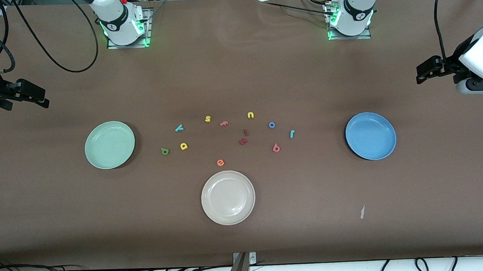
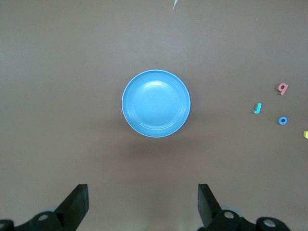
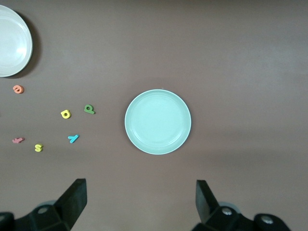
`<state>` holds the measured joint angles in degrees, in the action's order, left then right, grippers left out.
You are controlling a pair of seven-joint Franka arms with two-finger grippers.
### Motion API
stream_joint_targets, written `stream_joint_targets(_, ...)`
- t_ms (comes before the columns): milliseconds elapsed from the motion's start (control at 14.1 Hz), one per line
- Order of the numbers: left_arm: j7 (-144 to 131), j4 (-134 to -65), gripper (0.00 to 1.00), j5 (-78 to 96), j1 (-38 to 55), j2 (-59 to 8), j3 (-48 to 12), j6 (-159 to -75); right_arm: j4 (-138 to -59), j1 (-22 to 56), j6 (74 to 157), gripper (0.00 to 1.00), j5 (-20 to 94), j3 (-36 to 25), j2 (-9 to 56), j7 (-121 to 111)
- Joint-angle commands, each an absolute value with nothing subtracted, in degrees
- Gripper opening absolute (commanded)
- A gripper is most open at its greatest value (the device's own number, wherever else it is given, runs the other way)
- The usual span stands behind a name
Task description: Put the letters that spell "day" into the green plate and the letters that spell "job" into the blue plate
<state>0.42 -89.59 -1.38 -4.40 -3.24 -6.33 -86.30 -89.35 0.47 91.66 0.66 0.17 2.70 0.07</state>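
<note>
The brown table (image 1: 238,81) has wide bare stretches along its edges and between the arm bases and the letters; a small pale scrap (image 1: 362,212) lies on the strip nearest the front camera, toward the left arm's end.

The left gripper (image 2: 143,204) hangs high over the left arm's end of the table, jaws spread wide and holding nothing; the right gripper (image 3: 141,204) hangs likewise over the right arm's end, jaws wide apart and empty; both arms wait.

The green plate (image 1: 109,145) sits toward the right arm's end with nothing in it; the blue plate (image 1: 370,136) sits toward the left arm's end, also holding nothing; a cream-white plate (image 1: 228,198) lies between them, nearer the front camera, bare as well.

All letters lie loose on the table between the plates, each apart from the others. The green d (image 1: 165,151), yellow a (image 1: 184,145) and teal y (image 1: 179,128) cluster on the green plate's side; the blue o (image 1: 272,125), teal j (image 1: 292,133) and pink b (image 1: 276,148) cluster on the blue plate's side. Between them lie a yellow s (image 1: 208,119), a yellow u (image 1: 250,115), a pinkish letter (image 1: 223,123), two dark red letters (image 1: 244,138), and an orange e (image 1: 220,162) just beside the cream-white plate.
</note>
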Motion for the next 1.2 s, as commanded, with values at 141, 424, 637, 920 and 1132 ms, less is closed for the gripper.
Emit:
stream_joint_targets(141,0.26,-90.35,1.0,-0.09,-4.75,-2.2,-6.33,-85.96,-90.18,0.44,92.2,1.0,1.49,-0.09,2.28,-0.62)
stream_joint_targets(424,0.26,-90.35,1.0,-0.09,-4.75,-2.2,-6.33,-85.96,-90.18,0.44,92.2,1.0,1.49,-0.09,2.29,-0.62)
stream_joint_targets(637,0.26,-90.35,1.0,-0.09,-4.75,-2.2,-6.33,-85.96,-90.18,0.44,92.28,1.0,1.49,-0.09,2.29,-0.62)
stream_joint_targets(920,0.18,-90.35,1.0,-0.09,-4.75,-2.2,-6.33,-85.96,-90.18,0.35,92.2,1.0,3.07,-0.7,2.29,-0.7)
stream_joint_targets(1132,0.18,-90.35,1.0,-0.09,-4.75,-2.2,-6.33,-85.96,-90.18,0.35,92.2,1.0,3.08,-0.79,2.29,-0.7)
